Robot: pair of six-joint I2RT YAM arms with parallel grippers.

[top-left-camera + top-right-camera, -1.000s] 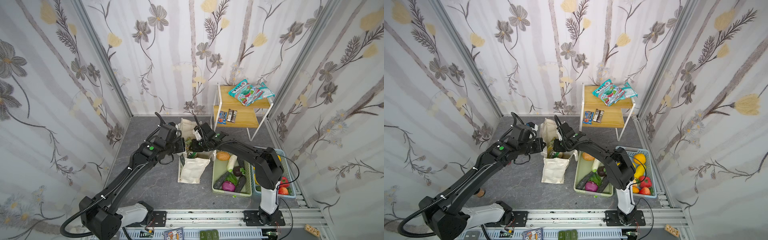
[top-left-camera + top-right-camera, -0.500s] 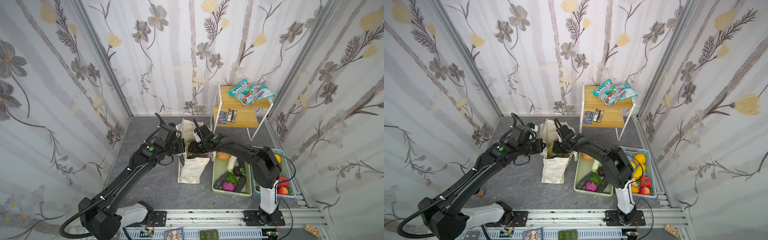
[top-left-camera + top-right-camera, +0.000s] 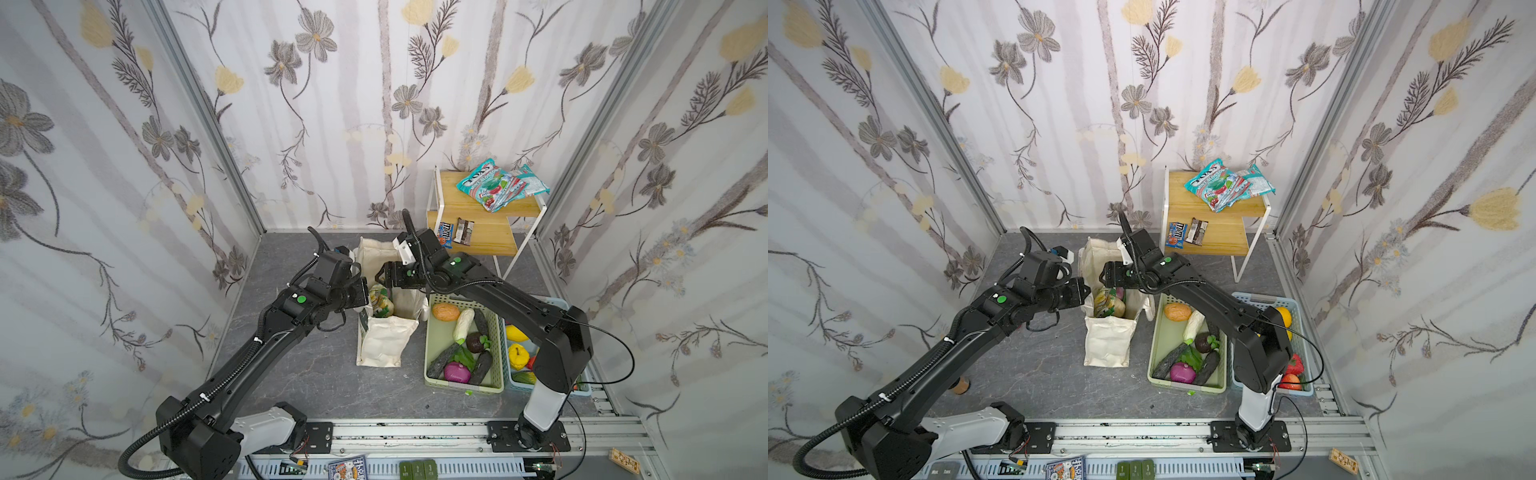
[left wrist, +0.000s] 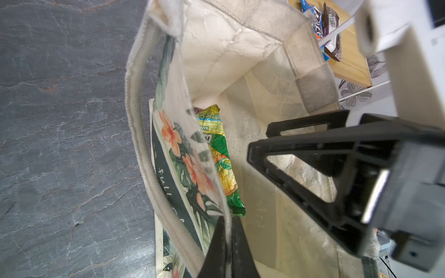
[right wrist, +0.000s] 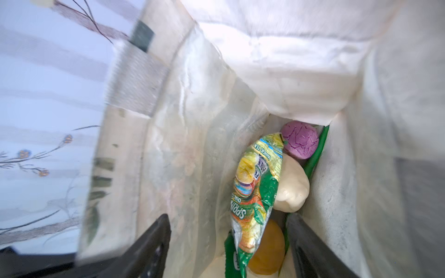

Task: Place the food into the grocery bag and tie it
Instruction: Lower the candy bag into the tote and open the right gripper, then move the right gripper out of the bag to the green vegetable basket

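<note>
Grey stone-look floor (image 3: pixel 311 374), bearing upright grocery bag (image 3: pixel 384 340), pale green basket (image 3: pixel 461 390) just beside it, then blue basket (image 3: pixel 1250 296); two-tier wooden stand (image 3: pixel 494 241) behind, with teal-red snack packets (image 3: pixel 498 189) above, candy bars (image 3: pixel 455 231) below.

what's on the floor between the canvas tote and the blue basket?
The pale green basket of toy vegetables, flanked by the canvas tote and the blue basket. Both top views show it.
</note>
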